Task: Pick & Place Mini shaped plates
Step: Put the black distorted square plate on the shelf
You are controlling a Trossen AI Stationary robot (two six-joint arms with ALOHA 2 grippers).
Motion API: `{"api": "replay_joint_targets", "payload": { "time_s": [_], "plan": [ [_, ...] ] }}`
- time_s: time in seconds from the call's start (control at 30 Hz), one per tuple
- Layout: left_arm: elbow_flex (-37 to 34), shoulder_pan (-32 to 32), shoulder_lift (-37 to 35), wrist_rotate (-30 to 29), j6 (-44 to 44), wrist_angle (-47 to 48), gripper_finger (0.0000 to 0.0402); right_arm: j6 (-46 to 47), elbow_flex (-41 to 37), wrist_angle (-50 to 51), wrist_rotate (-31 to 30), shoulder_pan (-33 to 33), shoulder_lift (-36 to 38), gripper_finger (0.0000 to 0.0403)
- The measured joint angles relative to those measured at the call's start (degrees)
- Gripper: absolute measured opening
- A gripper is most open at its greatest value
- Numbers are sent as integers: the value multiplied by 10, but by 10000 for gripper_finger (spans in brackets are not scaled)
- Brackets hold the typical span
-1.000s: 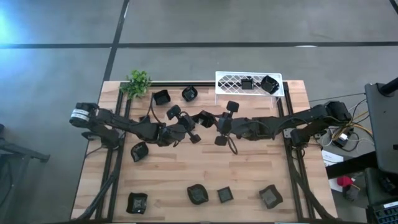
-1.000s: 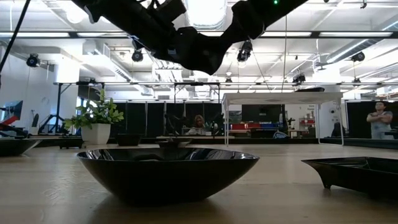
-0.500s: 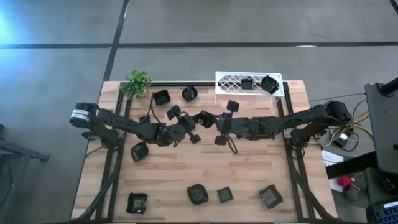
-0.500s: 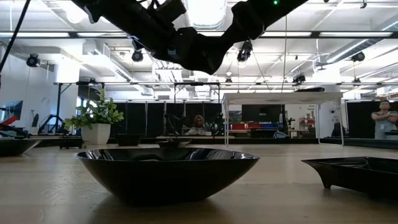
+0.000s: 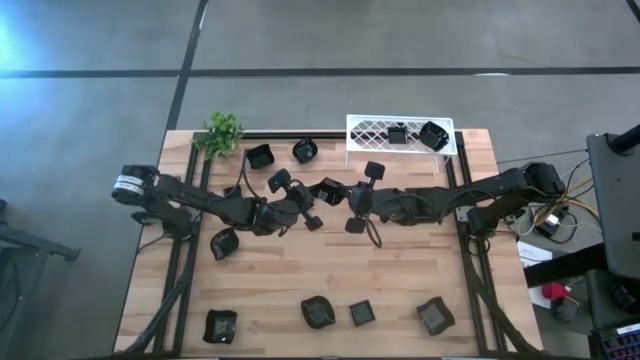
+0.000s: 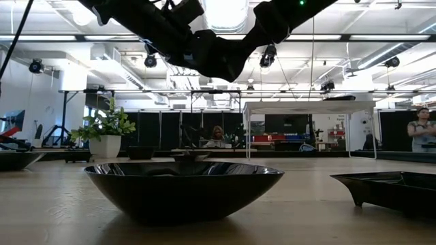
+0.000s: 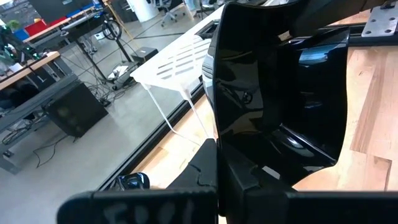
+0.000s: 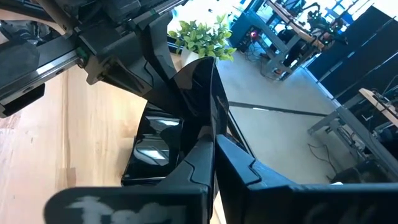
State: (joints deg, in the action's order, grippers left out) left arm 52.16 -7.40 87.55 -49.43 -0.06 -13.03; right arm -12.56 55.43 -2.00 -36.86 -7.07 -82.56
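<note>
One black glossy mini shaped plate (image 5: 329,189) is held above the middle of the table between both grippers. My left gripper (image 5: 314,203) comes from the table's left and is shut on it. My right gripper (image 5: 348,203) comes from the right and is also shut on it. The plate fills the left wrist view (image 7: 280,93) and stands edge-on in the right wrist view (image 8: 186,106). Other dark plates lie on the table: two at the far left (image 5: 258,155) (image 5: 305,150), one at the left (image 5: 222,243), several along the near edge (image 5: 318,312). Two more plates (image 5: 434,136) sit in the white lattice rack (image 5: 372,128). My left gripper pinches the plate's rim (image 7: 219,140) between its two fingers, coming level from the table's left. The plate is lifted clear of the table and stands tilted on edge, its hollow facing the wrist camera. My right gripper pinches the plate's opposite rim (image 8: 210,134) between its two fingers, coming level from the table's right. The plate is seen edge-on, clear of the table.
A small green plant (image 5: 222,132) stands at the far left corner. In the low view a round black bowl (image 6: 184,190) and an angular plate (image 6: 392,190) lie near the table's front edge. A person (image 6: 422,133) stands in the room beyond.
</note>
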Motion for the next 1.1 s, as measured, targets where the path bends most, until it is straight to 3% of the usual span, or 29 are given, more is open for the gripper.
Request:
{"api": "replay_joint_targets", "payload": {
  "time_s": [0.33, 0.7, 1.1],
  "plan": [
    [0, 0, 0, 0, -8, -1, 4, 1, 1, 0, 0, 0, 0, 8],
    [0, 0, 0, 3, -4, -4, 91, 1, 1, 1, 5, 0, -1, 8],
    [0, -27, -16, -1, -4, 5, 103, -1, 2, 1, -29, 0, -1, 8]
  ]
}}
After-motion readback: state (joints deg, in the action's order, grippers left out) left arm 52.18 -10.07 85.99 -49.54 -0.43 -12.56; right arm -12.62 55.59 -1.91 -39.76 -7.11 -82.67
